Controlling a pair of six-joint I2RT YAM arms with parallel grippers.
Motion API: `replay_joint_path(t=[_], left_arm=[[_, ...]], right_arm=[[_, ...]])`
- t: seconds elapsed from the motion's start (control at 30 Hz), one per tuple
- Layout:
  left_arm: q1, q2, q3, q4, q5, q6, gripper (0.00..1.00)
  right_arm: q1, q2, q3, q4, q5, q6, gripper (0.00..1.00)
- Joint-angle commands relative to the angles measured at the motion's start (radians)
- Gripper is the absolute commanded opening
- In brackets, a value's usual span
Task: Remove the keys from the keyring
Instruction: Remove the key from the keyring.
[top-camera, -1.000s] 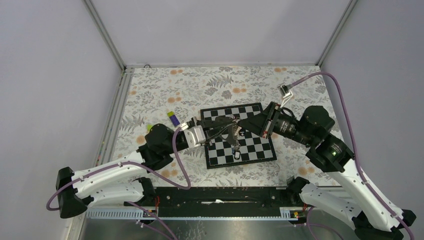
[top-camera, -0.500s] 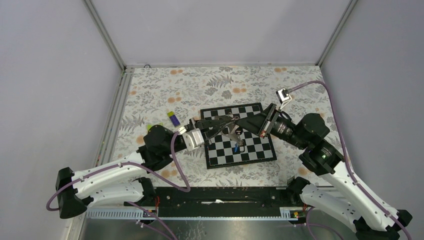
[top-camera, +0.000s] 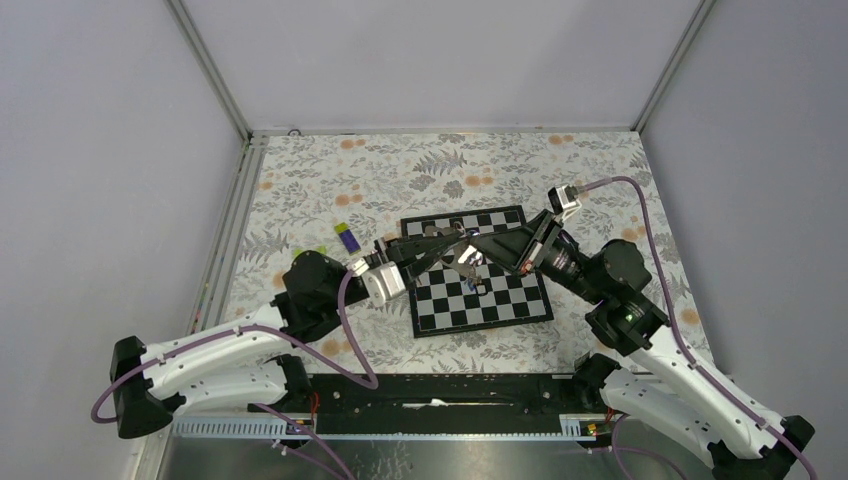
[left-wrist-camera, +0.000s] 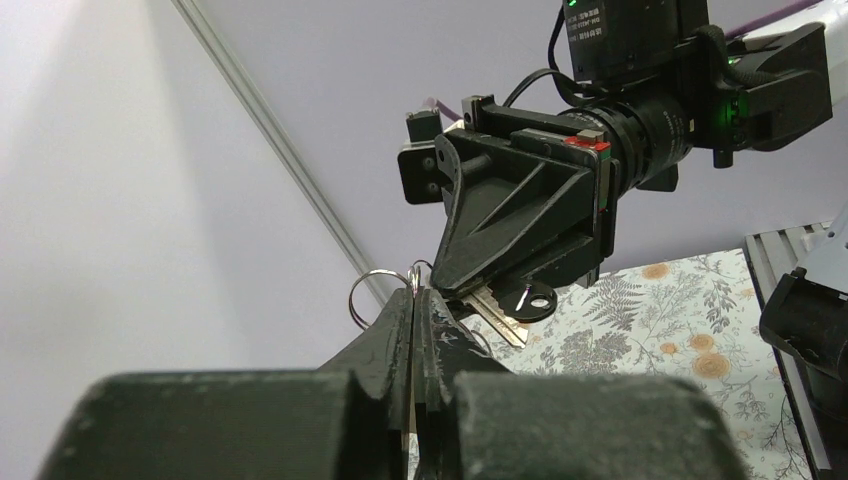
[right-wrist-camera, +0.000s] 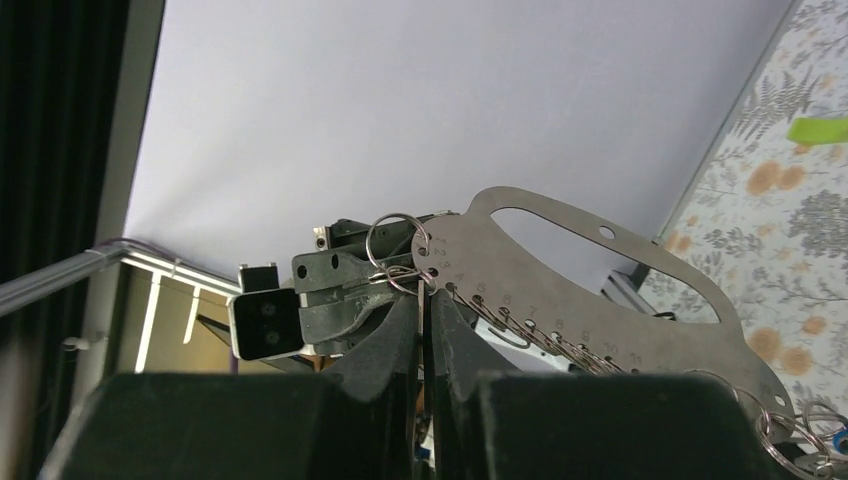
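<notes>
Left claw (left-wrist-camera: 415, 297) pinching keyring (left-wrist-camera: 372, 293), right claw (left-wrist-camera: 452, 290) clamping metal plate (left-wrist-camera: 500, 318), above chessboard (top-camera: 505, 300)

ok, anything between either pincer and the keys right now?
Nothing visible. The left pincer is shut on the keyring and the right pincer is shut on a metal plate, both raised over the chessboard.

Plain, pale lavender-grey walls (top-camera: 440, 60) close in the table (top-camera: 330, 175) on three sides, meeting at thin aluminium corner posts (top-camera: 208, 68). The table is covered by a cloth printed with grey ferns and orange blossoms. A black rail (top-camera: 430, 390) runs along its near edge. The light is soft and even.
</notes>
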Motion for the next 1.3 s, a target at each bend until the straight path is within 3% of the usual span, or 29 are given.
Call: replay_joint_path(t=[0.0, 0.7, 1.27], left_arm=[[0.001, -0.051, 0.016, 0.099, 0.033, 0.027, 0.00], [0.001, -0.066, 0.007, 0.080, 0.044, 0.067, 0.00], [0.001, -0.044, -0.002, 0.068, -0.041, 0.043, 0.00]], right_arm=[[0.004, -0.002, -0.028, 0.156, 0.066, 0.093, 0.00], [0.004, 0.007, -0.076, 0.191, 0.097, 0.209, 0.01], [0.004, 0.004, 0.029, 0.185, 0.009, 0.002, 0.00]])
